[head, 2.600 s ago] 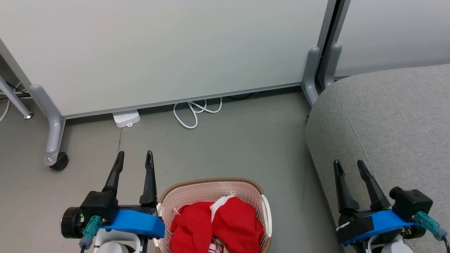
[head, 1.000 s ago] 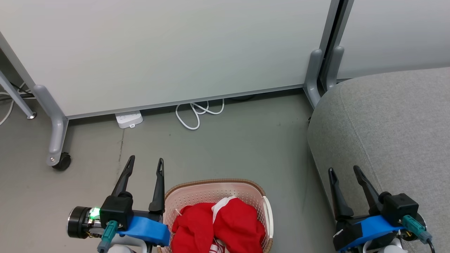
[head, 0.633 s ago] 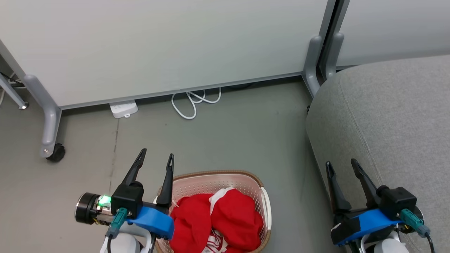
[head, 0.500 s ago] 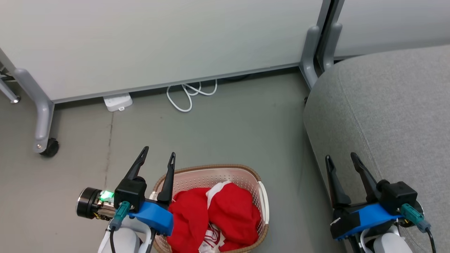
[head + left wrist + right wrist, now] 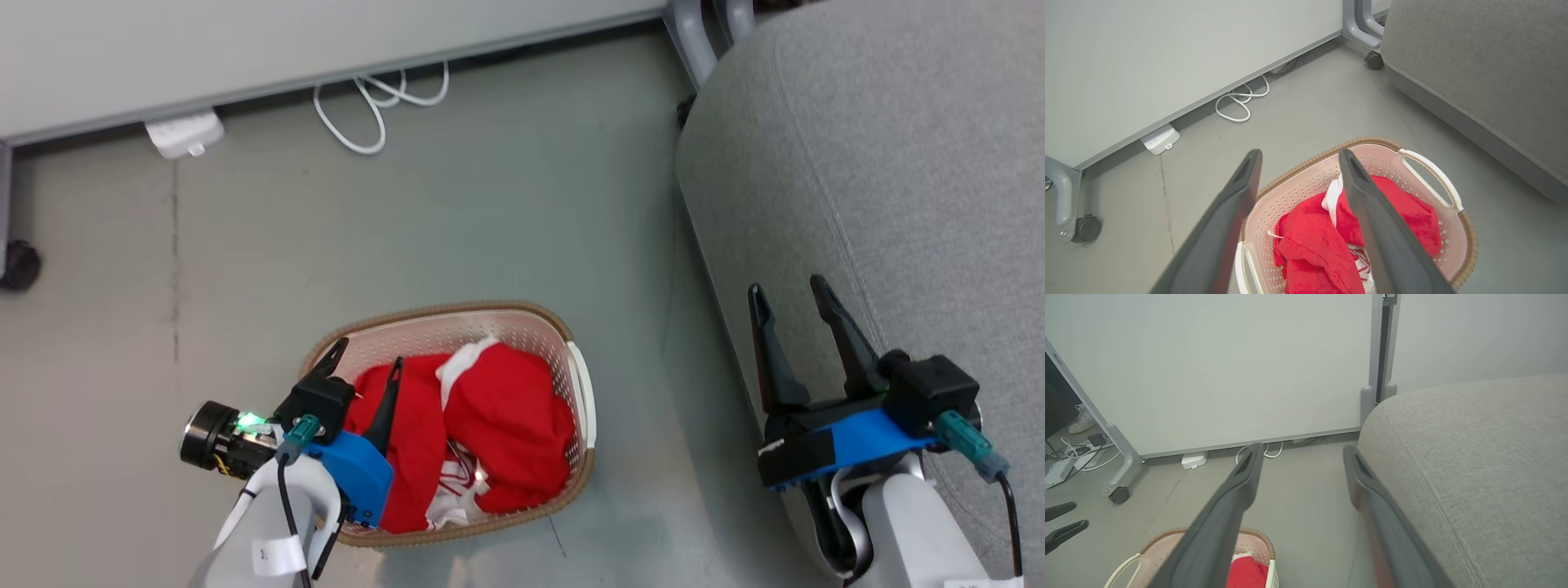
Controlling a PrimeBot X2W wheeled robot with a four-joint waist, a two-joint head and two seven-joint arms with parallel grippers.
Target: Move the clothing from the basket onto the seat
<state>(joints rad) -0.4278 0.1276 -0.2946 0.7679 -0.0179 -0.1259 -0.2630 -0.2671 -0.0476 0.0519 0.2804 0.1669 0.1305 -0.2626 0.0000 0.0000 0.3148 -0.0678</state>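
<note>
Over the basket (image 5: 457, 309) on the floor (image 5: 490, 204), my left jaws hang spread above the red clothing (image 5: 506, 408) inside; my right jaws, spread too, hover at the edge of the grey seat (image 5: 898, 147).

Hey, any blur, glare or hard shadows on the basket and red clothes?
Head view: even soft light, no glare or hard shadows; the clothing and basket look sharp. Left wrist view: the fingers of the left pincer loom large and slightly soft near the lens. Right wrist view: the right pincer looks the same.
</note>
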